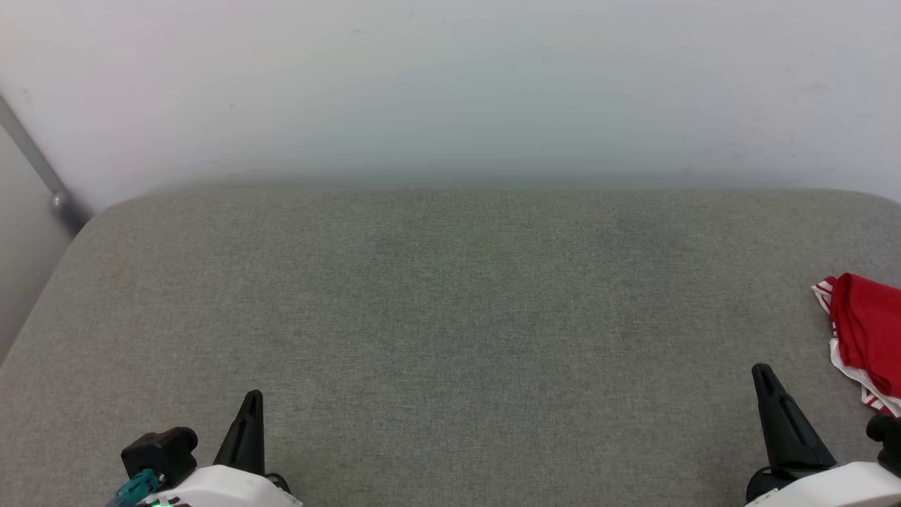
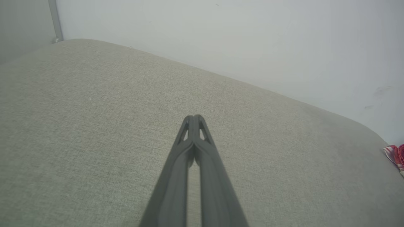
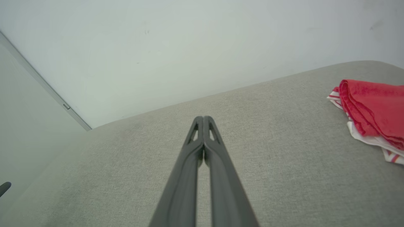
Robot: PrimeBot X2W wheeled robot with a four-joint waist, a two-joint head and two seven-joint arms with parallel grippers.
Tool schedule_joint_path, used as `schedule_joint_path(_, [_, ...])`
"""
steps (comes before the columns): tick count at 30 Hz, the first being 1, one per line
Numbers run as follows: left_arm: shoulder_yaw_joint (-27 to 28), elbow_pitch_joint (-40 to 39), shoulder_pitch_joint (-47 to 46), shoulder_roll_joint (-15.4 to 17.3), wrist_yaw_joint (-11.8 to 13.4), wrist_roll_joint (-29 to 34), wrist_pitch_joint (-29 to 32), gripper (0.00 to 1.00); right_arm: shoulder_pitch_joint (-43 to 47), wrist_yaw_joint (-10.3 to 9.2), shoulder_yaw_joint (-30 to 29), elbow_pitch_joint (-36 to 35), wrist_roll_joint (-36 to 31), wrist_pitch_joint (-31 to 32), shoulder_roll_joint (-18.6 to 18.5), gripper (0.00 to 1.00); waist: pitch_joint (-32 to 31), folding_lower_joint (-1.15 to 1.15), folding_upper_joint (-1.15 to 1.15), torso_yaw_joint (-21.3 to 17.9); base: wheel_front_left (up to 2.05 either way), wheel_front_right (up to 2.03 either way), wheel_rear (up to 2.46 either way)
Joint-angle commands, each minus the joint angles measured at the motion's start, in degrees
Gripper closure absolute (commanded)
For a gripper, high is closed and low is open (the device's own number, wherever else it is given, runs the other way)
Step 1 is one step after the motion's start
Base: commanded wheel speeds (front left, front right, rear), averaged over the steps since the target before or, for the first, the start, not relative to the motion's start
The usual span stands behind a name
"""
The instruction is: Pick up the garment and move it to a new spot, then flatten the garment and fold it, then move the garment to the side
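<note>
The garment [image 1: 867, 334], a red jersey with white, red-striped trim, lies folded in a bundle at the right edge of the grey cushion [image 1: 450, 317]. It also shows as a folded red stack [image 3: 375, 110] in the right wrist view and as a small red corner [image 2: 395, 154] in the left wrist view. My right gripper [image 1: 761, 372] stands shut just left of the garment, apart from it, holding nothing. At the lower left my left gripper [image 1: 252, 398] is shut and empty too. Both wrist views show the fingertips pressed together, left [image 2: 194, 117] and right [image 3: 203, 118].
A pale wall [image 1: 450, 84] rises right behind the cushion's far edge. A grey metal bar [image 1: 39, 172] runs diagonally at the far left corner. The cushion's left edge drops off near the bar.
</note>
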Motion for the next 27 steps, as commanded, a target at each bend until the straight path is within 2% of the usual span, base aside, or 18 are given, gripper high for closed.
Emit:
schedule_joint_path(1, [1.2, -0.4, -1.7, -0.2, -0.8, -2.0, 0.4, 1.0, -1.9, 0.0, 0.0, -0.1, 2.7, 0.0, -0.5, 1.0, 0.0, 0.0, 0.0, 0.0, 0.0, 0.0, 0.0])
schedule_joint_path(12, [4.3, 0.9, -2.9, -2.3, -3.4, -10.2, 2.9, 1.0, -4.1, -0.01, 0.2, 3.2, 13.3, 0.2, -0.7, 1.0, 0.2, 0.0, 0.0, -0.2, 0.0, 0.0, 0.0])
schedule_joint_path(13, [5.1, 1.2, -3.2, -2.9, -4.0, -12.2, 3.5, 1.0, -4.7, -0.01, 0.2, 4.1, 16.0, 0.2, -0.7, 1.0, 0.3, 0.0, 0.0, -0.2, 0.0, 0.0, 0.0])
schedule_joint_path(27, [8.6, 2.2, -4.4, -5.4, -6.7, -20.9, 6.2, 1.0, -7.1, -0.01, 0.2, 7.6, 27.2, 0.6, -0.8, 1.0, 0.5, 0.0, 0.0, -0.5, 0.0, 0.0, 0.0])
